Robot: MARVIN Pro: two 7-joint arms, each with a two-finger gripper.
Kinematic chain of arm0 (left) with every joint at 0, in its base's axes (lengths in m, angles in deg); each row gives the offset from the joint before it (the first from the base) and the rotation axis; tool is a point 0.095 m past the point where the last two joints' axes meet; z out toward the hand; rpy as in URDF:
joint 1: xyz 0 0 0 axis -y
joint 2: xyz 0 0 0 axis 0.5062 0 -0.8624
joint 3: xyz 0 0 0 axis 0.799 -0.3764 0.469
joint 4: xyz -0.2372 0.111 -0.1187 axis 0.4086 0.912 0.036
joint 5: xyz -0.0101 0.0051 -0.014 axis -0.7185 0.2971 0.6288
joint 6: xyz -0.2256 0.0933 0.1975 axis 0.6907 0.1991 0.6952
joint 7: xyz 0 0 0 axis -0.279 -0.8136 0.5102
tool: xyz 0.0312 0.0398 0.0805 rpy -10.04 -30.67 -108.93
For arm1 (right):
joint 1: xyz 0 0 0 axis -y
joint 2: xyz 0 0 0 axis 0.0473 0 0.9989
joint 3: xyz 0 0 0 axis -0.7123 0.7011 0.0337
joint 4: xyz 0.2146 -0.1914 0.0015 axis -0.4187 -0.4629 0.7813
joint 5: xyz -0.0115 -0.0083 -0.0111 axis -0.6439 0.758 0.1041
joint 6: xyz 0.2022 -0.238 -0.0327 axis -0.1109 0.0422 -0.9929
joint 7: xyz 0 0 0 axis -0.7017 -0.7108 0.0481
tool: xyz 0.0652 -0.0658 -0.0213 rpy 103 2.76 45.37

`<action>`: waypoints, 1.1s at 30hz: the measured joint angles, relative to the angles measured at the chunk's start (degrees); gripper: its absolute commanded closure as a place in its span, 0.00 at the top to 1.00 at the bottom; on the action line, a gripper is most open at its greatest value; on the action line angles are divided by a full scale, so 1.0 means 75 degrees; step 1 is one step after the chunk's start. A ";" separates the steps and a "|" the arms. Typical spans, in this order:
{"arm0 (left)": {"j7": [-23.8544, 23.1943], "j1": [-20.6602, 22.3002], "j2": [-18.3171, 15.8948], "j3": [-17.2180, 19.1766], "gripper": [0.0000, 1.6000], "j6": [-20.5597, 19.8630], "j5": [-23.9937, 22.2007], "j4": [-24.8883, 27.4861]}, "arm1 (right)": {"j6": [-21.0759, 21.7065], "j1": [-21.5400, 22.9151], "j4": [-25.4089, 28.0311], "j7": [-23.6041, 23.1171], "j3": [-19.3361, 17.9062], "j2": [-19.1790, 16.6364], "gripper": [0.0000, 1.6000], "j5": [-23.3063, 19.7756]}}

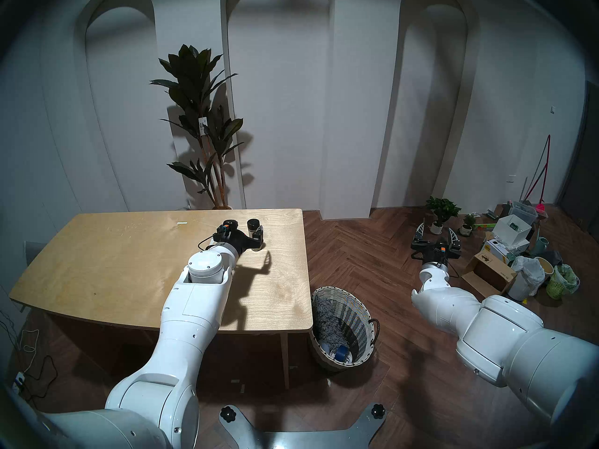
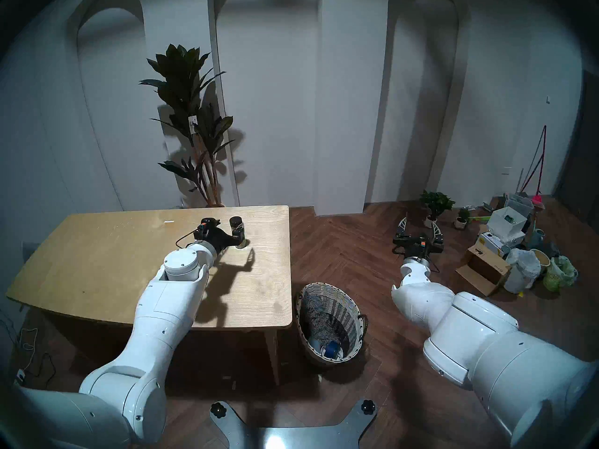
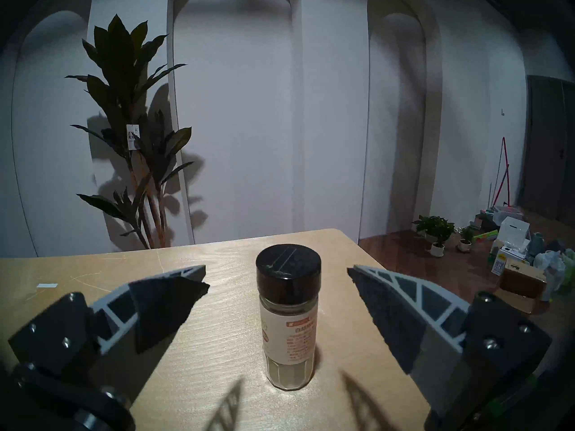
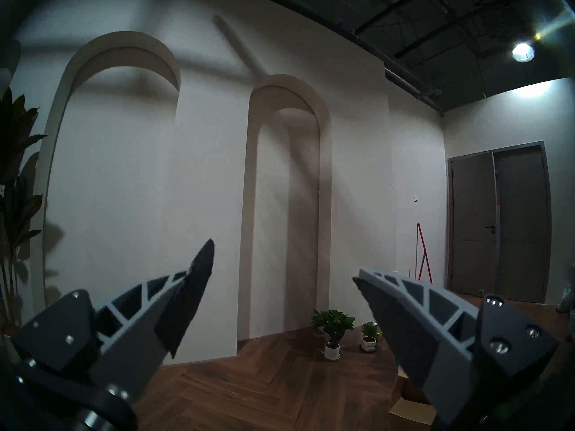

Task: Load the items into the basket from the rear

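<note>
A small black-capped bottle [image 3: 287, 312] of tan contents stands upright near the far right part of the wooden table [image 1: 113, 260]. My left gripper [image 3: 278, 278] is open around it, a finger on each side and a gap to both. The head views show the same bottle [image 1: 252, 225] [image 2: 236, 223] and left gripper [image 1: 243, 227] [image 2: 223, 226]. The woven basket [image 1: 369, 328] [image 2: 355, 309] stands on the floor by the table's near right corner. In it lie the grey duster [image 1: 327, 318] [image 2: 319, 318] and the blue tape roll [image 1: 341, 352] [image 2: 332, 349]. My right gripper [image 1: 436, 228] [image 4: 283, 262] hangs open and empty over the floor, far right.
A tall potted plant [image 1: 201, 114] stands behind the table against the arched wall. Small potted plants [image 1: 442, 211], cardboard boxes [image 1: 489, 270] and bags [image 1: 531, 273] crowd the floor at the far right. A white object lies beside the tape in the basket. Cables [image 1: 29, 357] lie on the floor at left.
</note>
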 measured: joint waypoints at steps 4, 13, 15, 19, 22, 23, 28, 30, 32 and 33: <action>-0.0021 0.0189 0.0017 0.0022 1.00 0.0100 -0.0032 -0.0317 | -0.0028 -0.0026 0.0091 -0.0051 0.0013 -0.0042 1.00 0.0035; -0.0069 0.0617 0.0107 -0.0065 1.00 0.0329 -0.0062 -0.1086 | -0.0055 -0.0060 0.0313 -0.0125 -0.0010 -0.0179 1.00 0.0101; -0.0076 0.0712 0.0140 -0.0113 1.00 0.0377 -0.0062 -0.1269 | -0.0057 -0.0068 0.0362 -0.0136 -0.0035 -0.0218 1.00 0.0115; -0.0085 0.0871 0.0201 -0.0198 1.00 0.0456 -0.0049 -0.1580 | -0.0059 -0.0081 0.0442 -0.0151 -0.0083 -0.0293 1.00 0.0138; -0.0087 0.0971 0.0243 -0.0256 1.00 0.0502 -0.0030 -0.1773 | -0.0061 -0.0092 0.0491 -0.0160 -0.0113 -0.0345 1.00 0.0152; -0.0088 0.1043 0.0276 -0.0295 1.00 0.0533 -0.0010 -0.1913 | -0.0062 -0.0101 0.0524 -0.0166 -0.0135 -0.0384 1.00 0.0161; -0.0084 0.1247 0.0353 -0.0394 1.00 0.0608 0.0071 -0.2284 | -0.0063 -0.0127 0.0613 -0.0179 -0.0210 -0.0503 1.00 0.0180; -0.0073 0.1303 0.0371 -0.0417 1.00 0.0625 0.0092 -0.2381 | -0.0064 -0.0135 0.0636 -0.0182 -0.0230 -0.0534 1.00 0.0185; -0.0035 0.1410 0.0406 -0.0459 1.00 0.0653 0.0137 -0.2563 | -0.0064 -0.0150 0.0680 -0.0183 -0.0272 -0.0597 1.00 0.0192; -0.0018 0.1438 0.0415 -0.0469 1.00 0.0660 0.0149 -0.2614 | -0.0064 -0.0155 0.0692 -0.0183 -0.0284 -0.0615 1.00 0.0193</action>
